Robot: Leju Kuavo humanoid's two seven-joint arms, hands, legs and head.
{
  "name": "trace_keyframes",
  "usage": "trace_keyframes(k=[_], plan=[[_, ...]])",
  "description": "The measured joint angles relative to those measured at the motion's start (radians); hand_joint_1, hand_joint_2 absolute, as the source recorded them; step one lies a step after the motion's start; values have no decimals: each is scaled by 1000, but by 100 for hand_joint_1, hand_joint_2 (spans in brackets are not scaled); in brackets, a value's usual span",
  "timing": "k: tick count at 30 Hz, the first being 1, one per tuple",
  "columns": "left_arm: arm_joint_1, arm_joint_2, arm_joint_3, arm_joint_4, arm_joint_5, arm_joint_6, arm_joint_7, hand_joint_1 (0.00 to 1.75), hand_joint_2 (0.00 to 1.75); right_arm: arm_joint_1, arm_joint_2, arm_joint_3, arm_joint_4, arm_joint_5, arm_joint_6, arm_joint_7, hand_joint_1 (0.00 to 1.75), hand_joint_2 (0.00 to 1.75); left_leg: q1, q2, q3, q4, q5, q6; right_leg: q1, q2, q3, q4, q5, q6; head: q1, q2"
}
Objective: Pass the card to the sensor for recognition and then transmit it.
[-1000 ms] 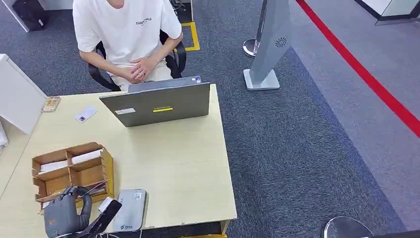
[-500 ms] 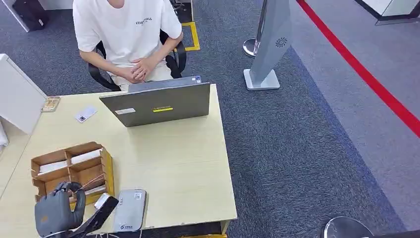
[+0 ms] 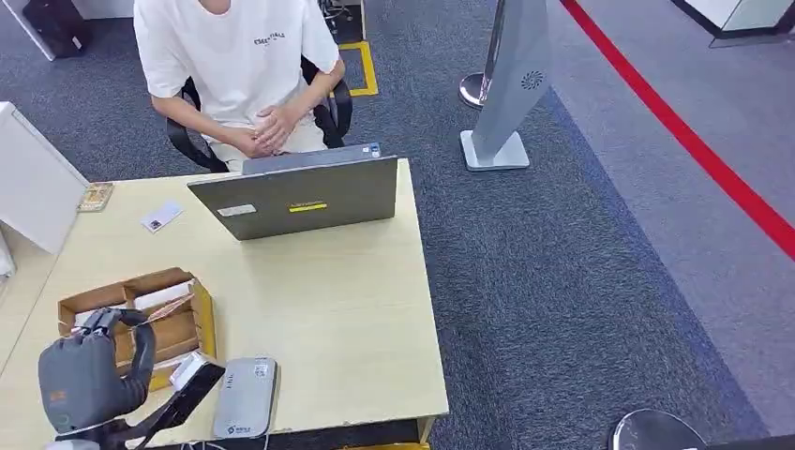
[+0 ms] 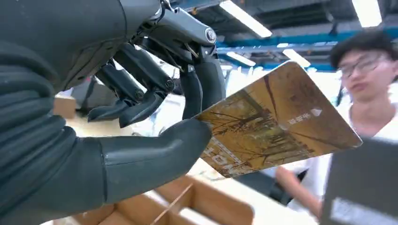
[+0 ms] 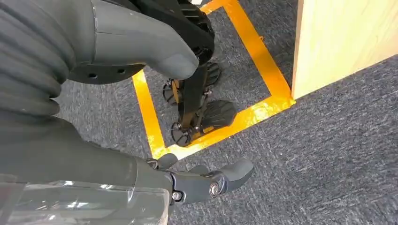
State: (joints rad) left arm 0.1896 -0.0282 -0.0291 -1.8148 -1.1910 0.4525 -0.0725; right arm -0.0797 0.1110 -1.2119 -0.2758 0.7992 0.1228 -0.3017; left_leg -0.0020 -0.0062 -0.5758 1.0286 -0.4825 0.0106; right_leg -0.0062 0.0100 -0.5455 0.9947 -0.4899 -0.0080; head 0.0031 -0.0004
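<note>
we see the pale wooden table (image 3: 328, 309) first, the biggest thing here, with a person (image 3: 239, 66) seated at its far side behind an open laptop (image 3: 295, 195); we judge the person waits there to receive the card once it is read. near our edge sits the cardboard organizer (image 3: 178, 323), its open compartments holding flat cards so that they can be pulled out from above. just beside it lies the grey card sensor (image 3: 246, 397), flat on the table with its face up, which suits a card being laid or waved over it.

our left hand (image 3: 89, 375) hovers above the organizer, and in the left wrist view it pinches the card (image 4: 277, 124) between the thumb and a finger (image 4: 209, 82), the other fingers curled aside. the card is clear of the box and held by one end, we think so that most of its face stays bare for reading. it is not over the sensor, and a move toward the seated person comes next, in our judgement.

our right hand (image 5: 206, 180) hangs low beside the table over the carpet, fingers loosely apart and holding nothing, since one hand is enough for this job.
</note>
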Motion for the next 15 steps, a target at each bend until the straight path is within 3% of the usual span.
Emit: trace_keyframes(k=[8,11,15], plan=[[-3,32,-47,-72,24,22,-1,175,175,0,0,-1,0,11,0,0,0,175,0,0,0,0,0,0,0,0,0,0,0,0,0,0],[-52,44,-37,-59,4,83,-2,175,175,-1,0,1,0,38,3,1,0,175,0,-1,0,0,1,0,0,-1,0,0,0,0,0,0],[-118,60,-15,-27,0,94,-3,175,175,-5,0,3,1,47,3,3,0,175,0,-1,1,0,1,0,0,-1,1,0,1,0,0,0]])
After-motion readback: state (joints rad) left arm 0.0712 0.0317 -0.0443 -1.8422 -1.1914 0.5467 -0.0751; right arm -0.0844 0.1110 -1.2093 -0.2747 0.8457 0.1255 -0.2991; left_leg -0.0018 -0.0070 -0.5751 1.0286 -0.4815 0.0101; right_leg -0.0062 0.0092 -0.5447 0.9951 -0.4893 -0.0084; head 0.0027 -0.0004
